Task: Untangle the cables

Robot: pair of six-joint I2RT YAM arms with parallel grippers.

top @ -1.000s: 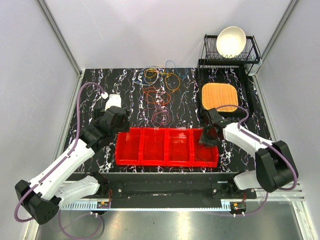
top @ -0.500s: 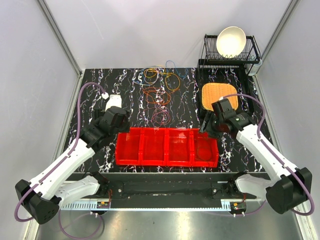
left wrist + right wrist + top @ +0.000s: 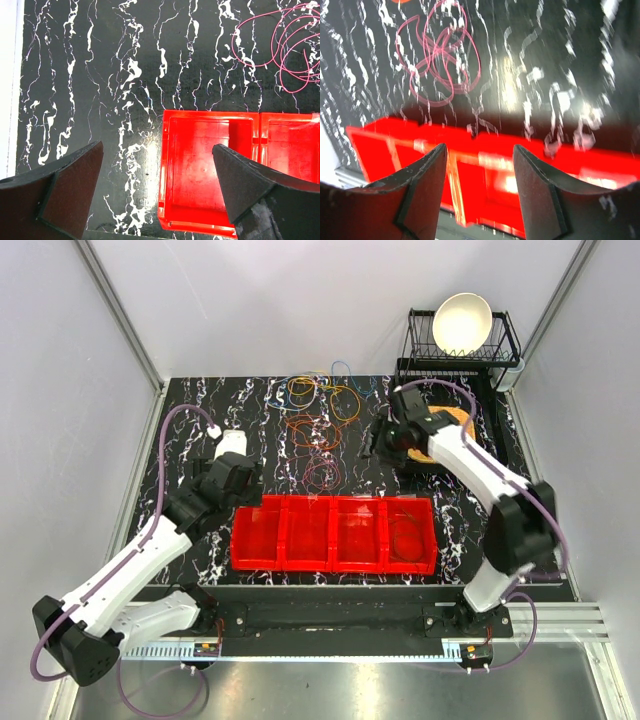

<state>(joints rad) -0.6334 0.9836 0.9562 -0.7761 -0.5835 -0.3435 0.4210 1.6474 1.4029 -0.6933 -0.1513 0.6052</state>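
Note:
The cables lie in loose loops at the back middle of the table: a yellow, orange and blue tangle [image 3: 320, 395], a red-orange one [image 3: 312, 430] and a maroon one [image 3: 322, 475]. The maroon cable also shows in the left wrist view [image 3: 290, 50] and, blurred, in the right wrist view [image 3: 440, 60]. A thin loop [image 3: 405, 537] rests in the rightmost compartment of the red bin [image 3: 335, 558]. My left gripper [image 3: 243, 490] [image 3: 157, 185] hangs open over the bin's left end [image 3: 210, 175]. My right gripper [image 3: 373, 447] [image 3: 480, 175] is open and holds nothing, right of the cables.
An orange woven pad [image 3: 440, 430] lies at the back right, partly under my right arm. Behind it stands a black dish rack [image 3: 505, 340] holding a white bowl [image 3: 462, 322]. A small white piece is part of my left arm. Grey walls close in the table.
My right arm has swung from the bin's right end up and back to beside the orange pad, its jaws opening wider. The left arm has stayed put.

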